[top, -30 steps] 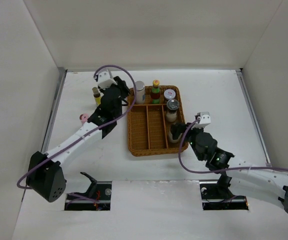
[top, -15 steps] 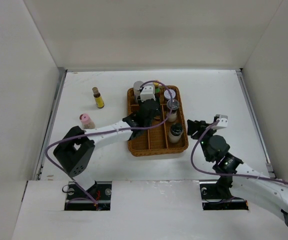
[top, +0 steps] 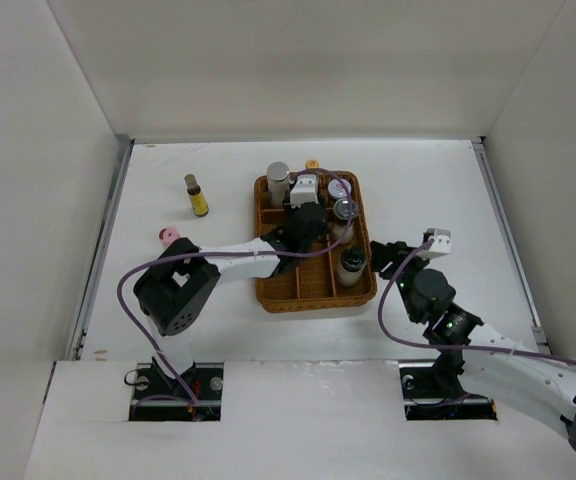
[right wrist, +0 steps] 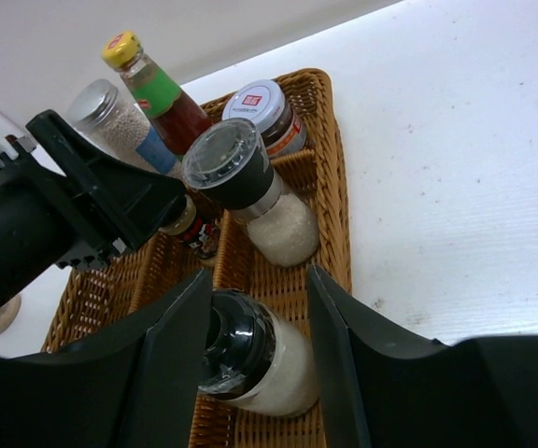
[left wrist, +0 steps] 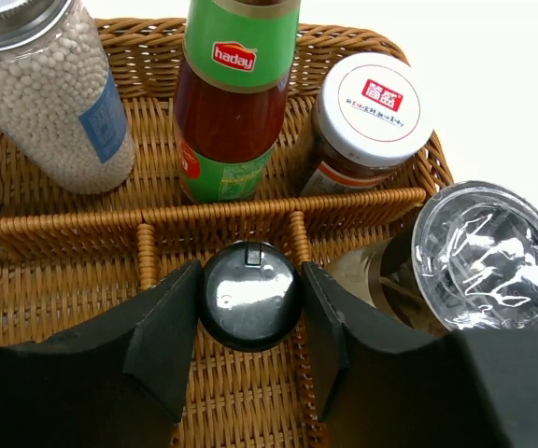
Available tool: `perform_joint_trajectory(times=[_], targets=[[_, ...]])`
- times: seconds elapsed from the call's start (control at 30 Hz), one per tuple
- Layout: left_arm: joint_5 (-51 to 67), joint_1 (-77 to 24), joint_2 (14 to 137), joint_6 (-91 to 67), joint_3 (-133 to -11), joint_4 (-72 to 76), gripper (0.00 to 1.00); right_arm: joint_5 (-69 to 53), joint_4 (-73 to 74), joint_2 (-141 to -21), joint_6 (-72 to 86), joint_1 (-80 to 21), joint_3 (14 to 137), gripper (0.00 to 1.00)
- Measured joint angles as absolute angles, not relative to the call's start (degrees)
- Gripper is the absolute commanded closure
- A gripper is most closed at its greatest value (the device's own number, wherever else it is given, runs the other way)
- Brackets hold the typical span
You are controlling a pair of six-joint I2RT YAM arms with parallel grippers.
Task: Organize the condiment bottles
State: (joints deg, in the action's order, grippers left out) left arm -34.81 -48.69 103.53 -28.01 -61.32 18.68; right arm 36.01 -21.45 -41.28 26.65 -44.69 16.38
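Observation:
My left gripper (left wrist: 250, 308) is shut on the black cap of a small dark jar (left wrist: 250, 294) over the woven basket (top: 313, 305), above its middle divider. Behind it stand a silver-lidded shaker (left wrist: 45, 103), a green-red sauce bottle (left wrist: 232, 103) and a white-lidded jar (left wrist: 367, 117). A clear-topped grinder (left wrist: 488, 252) stands to the right. My right gripper (right wrist: 258, 280) is open at the basket's right rim. A black-topped white shaker (right wrist: 260, 364) stands in the right compartment just beyond its tips, not gripped.
On the table left of the basket stand a yellow bottle (top: 197, 195) and a pink-capped one (top: 168, 236), the latter close against the left arm. White walls close in the table at the left, the right and the back.
My left arm swung from the table's left side over the basket with the black-capped jar. My right gripper drew back a little from the white shaker in the right compartment and partly closed.

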Motion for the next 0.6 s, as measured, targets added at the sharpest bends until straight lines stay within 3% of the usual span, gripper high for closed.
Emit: perform_joint_trajectory(times=[0.13,0.27,0.43,0.6], targets=[[-35.0,-48.66,103.57,-27.9,-61.32,19.2,0.37,35.99,-21.47,-41.28,26.74,-44.69,16.38,0.44],[-35.42,-48.88,103.18,-27.81,-61.08,19.68,0.29,35.99,-21.47,-41.28,26.81,-44.69,16.38,0.44],[-35.46,-48.75,97.56,-27.42,-58.39,19.46,0.26,35.99,-21.47,-41.28,26.83,-44.69,16.38,0.42],[-36.14,-44.8,84.16,-27.64,-51.81,18.9,0.25,35.99,-21.47,-41.28,26.81,-44.69,16.38,0.44]])
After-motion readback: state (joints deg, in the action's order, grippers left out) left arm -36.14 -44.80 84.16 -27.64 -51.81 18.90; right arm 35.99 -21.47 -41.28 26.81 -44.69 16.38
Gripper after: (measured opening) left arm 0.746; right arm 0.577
